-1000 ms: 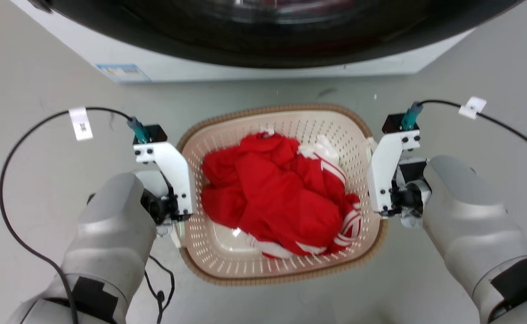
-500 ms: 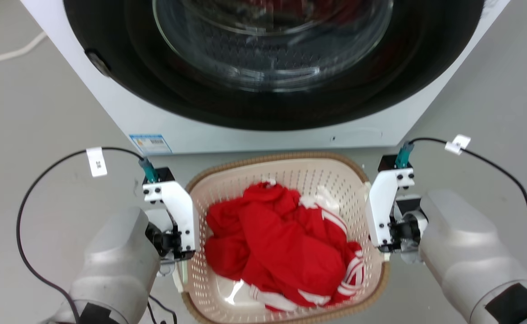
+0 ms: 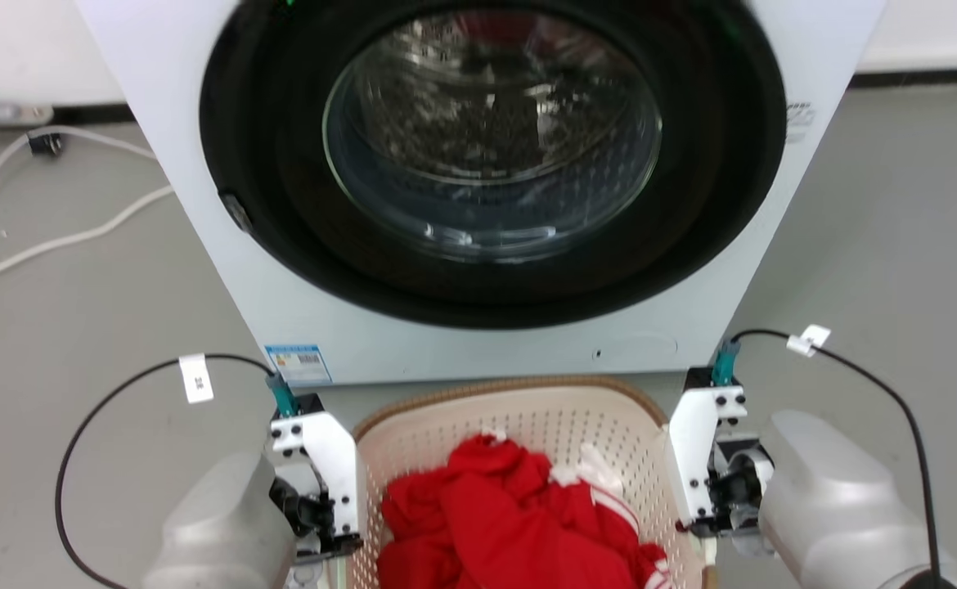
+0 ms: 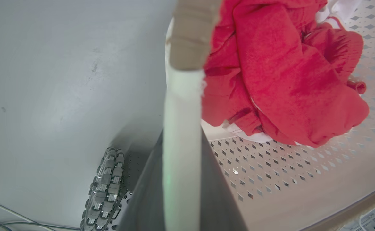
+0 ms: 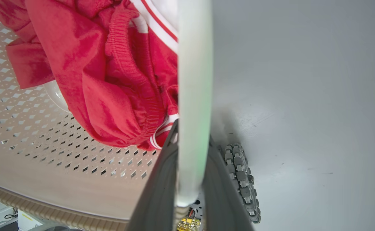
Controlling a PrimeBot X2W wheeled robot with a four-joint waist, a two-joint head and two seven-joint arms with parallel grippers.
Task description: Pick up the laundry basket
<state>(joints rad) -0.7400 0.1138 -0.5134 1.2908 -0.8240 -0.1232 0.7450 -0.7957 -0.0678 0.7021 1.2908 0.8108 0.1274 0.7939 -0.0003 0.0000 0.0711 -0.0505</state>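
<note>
A big white washing machine [image 3: 446, 352] with a round dark glass door stands at the back. Just in front of it, between the two arms, is the cream plastic laundry basket [image 3: 527, 409] with little holes and a brown woven rim, and a heap of red clothes [image 3: 495, 532] lies inside. The left gripper [image 4: 181, 141] is squeezed tight on one white side handle [image 4: 181, 102], and the right gripper [image 5: 192, 134] is squeezed tight on the other white handle [image 5: 194, 73].

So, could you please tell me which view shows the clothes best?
The left wrist view: the red clothes lie close and almost whole against the basket wall, cropped just at the top. The right wrist view shows their striped side, partly behind the handle. The head view cuts off their near part.
</note>
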